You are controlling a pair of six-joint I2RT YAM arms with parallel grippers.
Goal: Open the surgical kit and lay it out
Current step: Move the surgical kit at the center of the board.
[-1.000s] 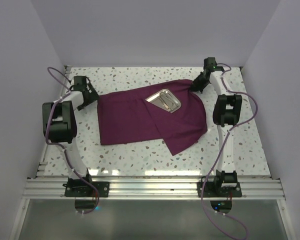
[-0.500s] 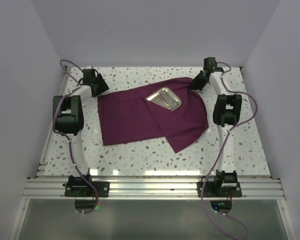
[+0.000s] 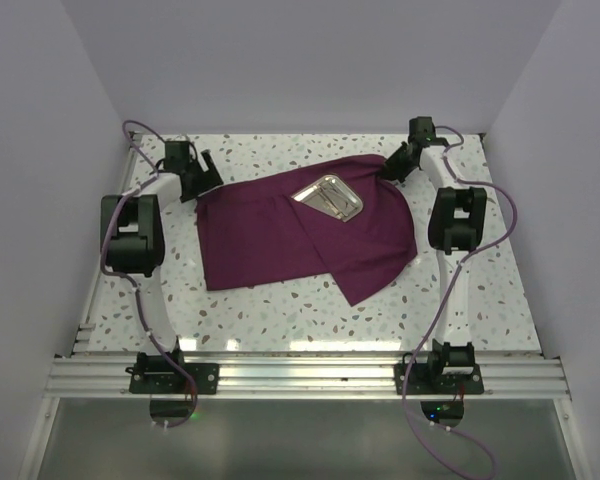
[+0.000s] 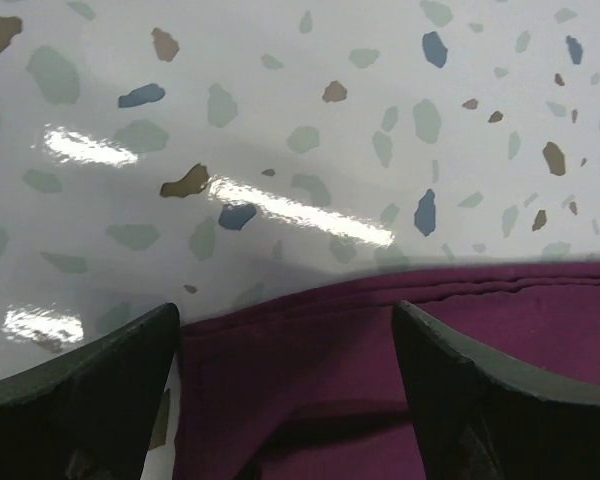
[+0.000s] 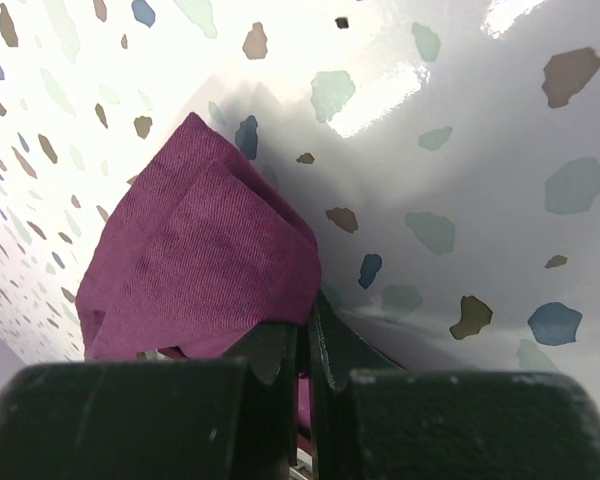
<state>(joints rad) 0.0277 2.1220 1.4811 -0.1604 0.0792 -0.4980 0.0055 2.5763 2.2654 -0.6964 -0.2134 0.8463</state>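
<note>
The white speckled bench carries the large dark purple cloth wrap, spread mostly flat across the middle, with one flap folded over toward the near right. The left arm rises along the left side with its elbow raised and its forearm angled in toward the cloth's far left corner; the right arm stretches up the right side, its wrist turned inward at the cloth's far right corner. The left hand has its fingers wide apart, and the cloth's hemmed edge lies between them (contact cannot be told). The right hand has its fingers pressed together, clamped on a bunched corner of the cloth. The small rectangular shiny steel tray sits on the cloth beyond centre, turned on a diagonal; thin steel instruments lie inside it, too small to tell apart.
</note>
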